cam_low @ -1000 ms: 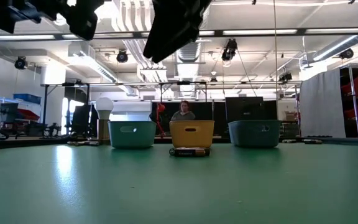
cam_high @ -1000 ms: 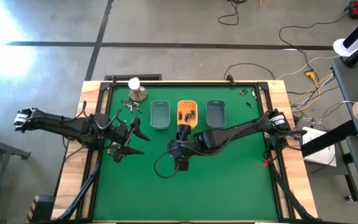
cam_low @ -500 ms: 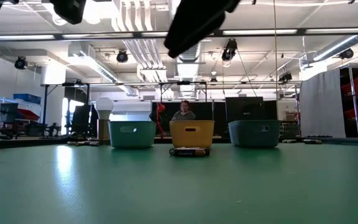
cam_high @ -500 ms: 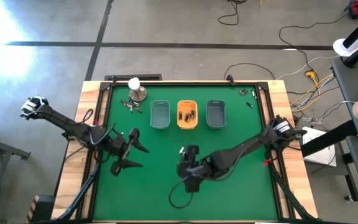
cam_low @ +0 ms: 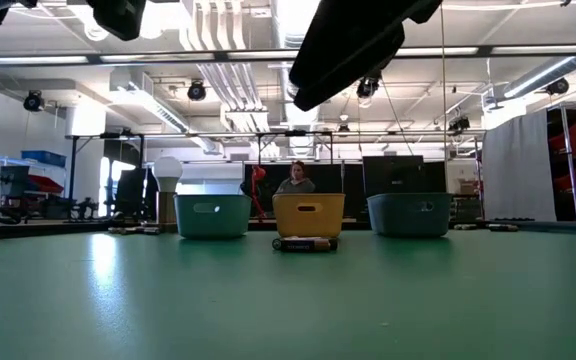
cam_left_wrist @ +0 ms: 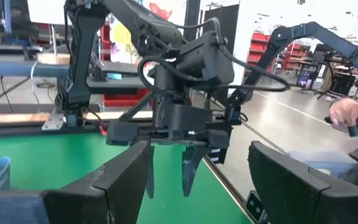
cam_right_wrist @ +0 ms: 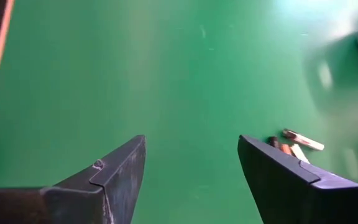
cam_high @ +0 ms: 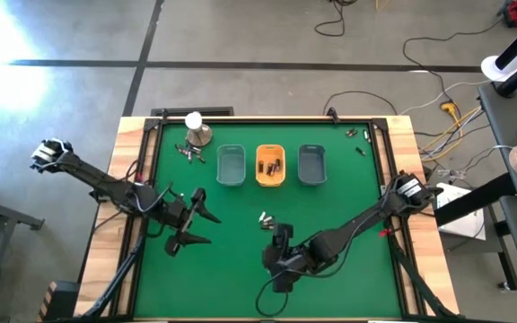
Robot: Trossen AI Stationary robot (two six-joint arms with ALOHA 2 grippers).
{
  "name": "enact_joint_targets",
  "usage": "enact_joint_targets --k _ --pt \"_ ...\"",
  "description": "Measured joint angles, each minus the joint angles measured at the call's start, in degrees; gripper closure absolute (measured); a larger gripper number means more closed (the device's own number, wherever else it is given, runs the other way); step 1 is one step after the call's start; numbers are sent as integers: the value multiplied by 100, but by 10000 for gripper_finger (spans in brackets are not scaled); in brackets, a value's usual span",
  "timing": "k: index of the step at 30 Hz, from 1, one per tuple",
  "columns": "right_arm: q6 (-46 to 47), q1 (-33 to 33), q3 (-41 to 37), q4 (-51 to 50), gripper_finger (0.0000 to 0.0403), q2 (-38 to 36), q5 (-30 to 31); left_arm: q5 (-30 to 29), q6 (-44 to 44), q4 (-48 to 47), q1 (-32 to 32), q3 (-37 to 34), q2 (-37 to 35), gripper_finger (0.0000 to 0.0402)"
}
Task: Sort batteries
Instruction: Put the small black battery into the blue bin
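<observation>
Hands first: the right hand (cam_high: 279,235) hangs over the near middle of the green table (cam_high: 348,278), fingers spread and empty. The left hand (cam_high: 197,224) hovers at the table's left, also wide open with nothing in it. Just beyond the right hand, a few batteries (cam_high: 264,218) lie loose on the green. Farther back stand three small trays in a row; the orange tray (cam_high: 270,178) in the middle holds more batteries. Others are scattered by the metal dome (cam_high: 197,135) at the far left.
</observation>
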Motion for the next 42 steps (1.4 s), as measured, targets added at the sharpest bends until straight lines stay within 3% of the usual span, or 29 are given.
enact_joint_targets --k 13,18,26,34,42 --pt "-165 15 -925 1400 141 2 -88 -4 190 377 -44 0 847 149" --pt "-195 23 -1232 1416 141 -49 -222 -22 270 418 -44 -10 861 149" --pt "-214 -174 -1327 1026 159 -73 -160 -971 246 424 -42 -140 861 149" --pt "95 -950 -1440 1004 197 42 -382 -1192 281 457 -27 -338 854 149" --pt "-16 -1188 -1622 1219 269 143 -783 -1209 222 450 -25 -446 852 149"
